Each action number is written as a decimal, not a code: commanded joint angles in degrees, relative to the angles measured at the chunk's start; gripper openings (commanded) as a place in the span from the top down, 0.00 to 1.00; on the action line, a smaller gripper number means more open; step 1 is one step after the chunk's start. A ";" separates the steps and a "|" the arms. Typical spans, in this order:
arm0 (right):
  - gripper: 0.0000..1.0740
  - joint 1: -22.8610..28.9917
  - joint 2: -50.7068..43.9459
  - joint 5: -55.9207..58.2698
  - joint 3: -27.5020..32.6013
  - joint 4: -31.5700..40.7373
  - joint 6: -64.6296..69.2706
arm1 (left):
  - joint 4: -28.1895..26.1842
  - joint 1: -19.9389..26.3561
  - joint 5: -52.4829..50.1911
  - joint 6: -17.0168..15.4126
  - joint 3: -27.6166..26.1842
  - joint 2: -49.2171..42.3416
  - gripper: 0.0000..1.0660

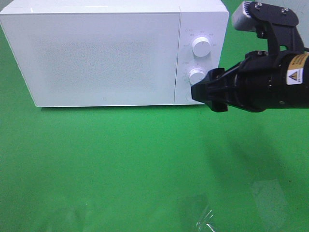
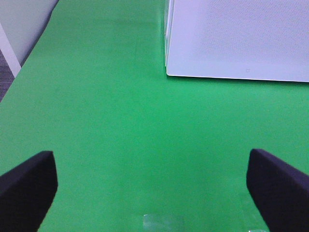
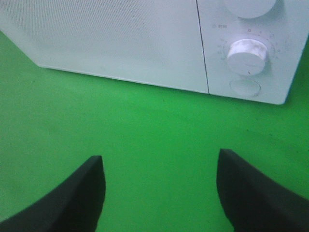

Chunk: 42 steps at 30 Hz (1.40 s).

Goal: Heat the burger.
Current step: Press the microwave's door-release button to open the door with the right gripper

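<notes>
The burger is out of view in every frame. A white microwave (image 1: pixel 106 53) stands at the back of the green table with its door closed. My right gripper (image 1: pixel 203 93) hovers just in front of the control panel, close to the lower knob (image 1: pixel 196 76). In the right wrist view the right gripper (image 3: pixel 159 193) is open and empty, pointing at the microwave (image 3: pixel 120 38), its lower knob (image 3: pixel 247 55) and a round button (image 3: pixel 245 87). My left gripper (image 2: pixel 152 188) is wide open over bare green cloth, with the microwave's corner (image 2: pixel 231 43) ahead of it.
The upper knob (image 1: pixel 201 46) sits above the lower one. A crinkled clear plastic patch (image 1: pixel 198 215) lies on the cloth near the front edge. In the left wrist view, the table's edge and a white post (image 2: pixel 9 53) show beside the green cloth.
</notes>
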 commanded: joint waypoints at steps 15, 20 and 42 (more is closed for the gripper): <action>0.29 -0.17 -20.11 32.83 -0.46 -6.70 -6.30 | 0.00 0.06 -0.57 -0.34 0.11 -0.92 0.06; 0.29 -0.17 -25.50 40.22 -0.40 -6.70 -7.22 | 0.00 0.06 -0.57 -0.34 0.11 -0.92 0.06; 0.29 -18.56 -56.72 50.25 5.90 -1.15 -15.13 | 0.00 0.06 -0.57 -0.34 0.11 -0.92 0.06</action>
